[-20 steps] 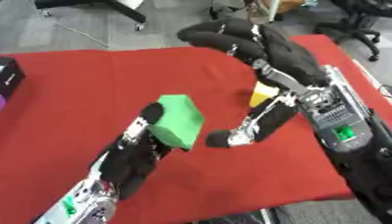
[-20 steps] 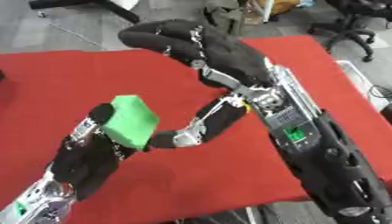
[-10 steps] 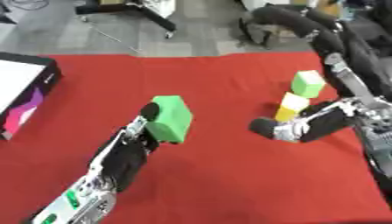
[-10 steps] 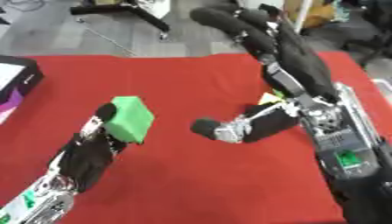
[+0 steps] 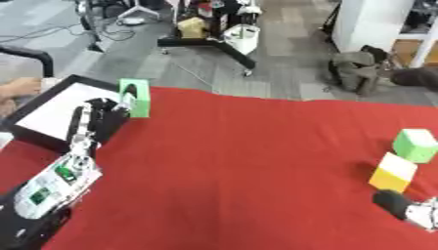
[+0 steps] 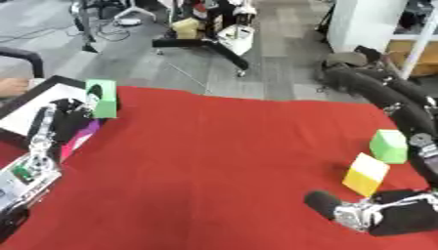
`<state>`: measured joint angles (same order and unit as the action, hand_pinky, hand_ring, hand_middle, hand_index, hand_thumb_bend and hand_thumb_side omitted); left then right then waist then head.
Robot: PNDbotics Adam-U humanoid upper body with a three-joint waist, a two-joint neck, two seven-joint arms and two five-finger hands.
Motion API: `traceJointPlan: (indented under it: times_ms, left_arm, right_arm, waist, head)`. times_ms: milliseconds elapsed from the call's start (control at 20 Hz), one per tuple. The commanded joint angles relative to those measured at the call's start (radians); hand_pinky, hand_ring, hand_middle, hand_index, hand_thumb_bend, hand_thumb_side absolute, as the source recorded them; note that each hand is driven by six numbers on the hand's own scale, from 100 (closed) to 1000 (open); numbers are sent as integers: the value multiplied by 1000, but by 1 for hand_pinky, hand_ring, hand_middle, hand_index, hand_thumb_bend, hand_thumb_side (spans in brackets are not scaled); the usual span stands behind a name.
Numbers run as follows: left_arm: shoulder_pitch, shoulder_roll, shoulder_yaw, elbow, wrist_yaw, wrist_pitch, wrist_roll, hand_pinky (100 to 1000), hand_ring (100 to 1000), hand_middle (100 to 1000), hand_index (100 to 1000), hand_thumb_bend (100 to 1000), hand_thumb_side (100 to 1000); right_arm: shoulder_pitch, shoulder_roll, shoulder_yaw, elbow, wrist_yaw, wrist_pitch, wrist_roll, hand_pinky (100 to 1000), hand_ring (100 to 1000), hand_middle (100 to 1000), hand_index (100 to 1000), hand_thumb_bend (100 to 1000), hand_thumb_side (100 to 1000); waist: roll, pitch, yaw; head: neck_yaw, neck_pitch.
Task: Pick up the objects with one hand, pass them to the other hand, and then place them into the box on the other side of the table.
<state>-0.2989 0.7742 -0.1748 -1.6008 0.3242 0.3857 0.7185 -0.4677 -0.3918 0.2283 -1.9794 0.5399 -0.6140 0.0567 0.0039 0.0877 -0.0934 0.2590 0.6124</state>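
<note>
The light is bright and even, coming from above. Both views are soft with motion blur, most on the black left hand [image 5: 101,121] and the bright green foam block [image 5: 135,97] it holds. Shadows on the red cloth table [image 5: 248,171] are faint.

right hand [image 6: 376,217] cut off at frame corner

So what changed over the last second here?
The left hand carried the green block from mid-table out to the left, and now holds it up at the edge of the box; its grip is unchanged. The right hand drew back from the handover spot to the lower right, holding nothing. The camera also swung. The light green cube and yellow cube stayed put.
</note>
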Motion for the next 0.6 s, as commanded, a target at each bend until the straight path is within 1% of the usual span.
traceJointPlan:
  times_ms: [50,150,250,300,350,400,500,550,600]
  left_arm:
    - [-34,93,85,134,-139,314,188,794,562,411,408,261,255]
    - [-47,118,98,219,-229,405,188,785,566,417,422,293,247]
    - [-52,140,106,283,-288,476,188,771,578,441,459,343,214]
    - [-51,148,110,307,-312,499,189,776,601,466,510,371,237]
    - [-49,153,115,336,-322,510,189,780,620,489,563,401,238]
    - [-46,157,116,366,-325,516,189,781,630,504,595,420,245]
    - [-39,160,114,416,-316,520,188,794,663,545,654,439,290]
    - [-36,161,114,436,-301,521,188,804,685,578,688,461,345]
    - [-32,161,114,451,-285,521,188,810,699,597,707,477,368]
  right_arm:
    - [-3,-22,-10,-21,-10,-11,11,822,834,855,986,451,525]
    - [3,-22,-8,-21,-15,-17,20,826,834,855,987,445,530]
    - [8,-21,-7,-21,-20,-23,29,827,834,856,986,444,532]
    - [11,-22,-7,-21,-22,-25,33,830,834,854,986,441,533]
    - [14,-23,-7,-21,-24,-27,36,832,834,853,986,439,535]
    - [16,-23,-8,-21,-27,-29,39,833,834,853,986,438,536]
    - [21,-23,-8,-20,-31,-32,46,837,833,852,985,432,540]
    - [24,-23,-7,-20,-33,-33,50,839,833,852,985,428,543]
    - [26,-23,-6,-20,-34,-34,55,841,833,851,985,427,544]
  waist:
    - [2,-15,-6]
    - [1,-15,-13]
    - [-1,-13,-23]
    - [-2,-12,-26]
    - [-2,-11,-30]
    - [-2,-10,-34]
    - [-1,-8,-40]
    - [0,-7,-42]
    - [1,-6,-43]
  head:
    - [5,-14]
    - [4,-15]
    - [1,-19]
    - [-1,-21]
    - [-3,-23]
    - [-4,-25]
    - [-4,-28]
    - [-6,-30]
    - [-7,-32]
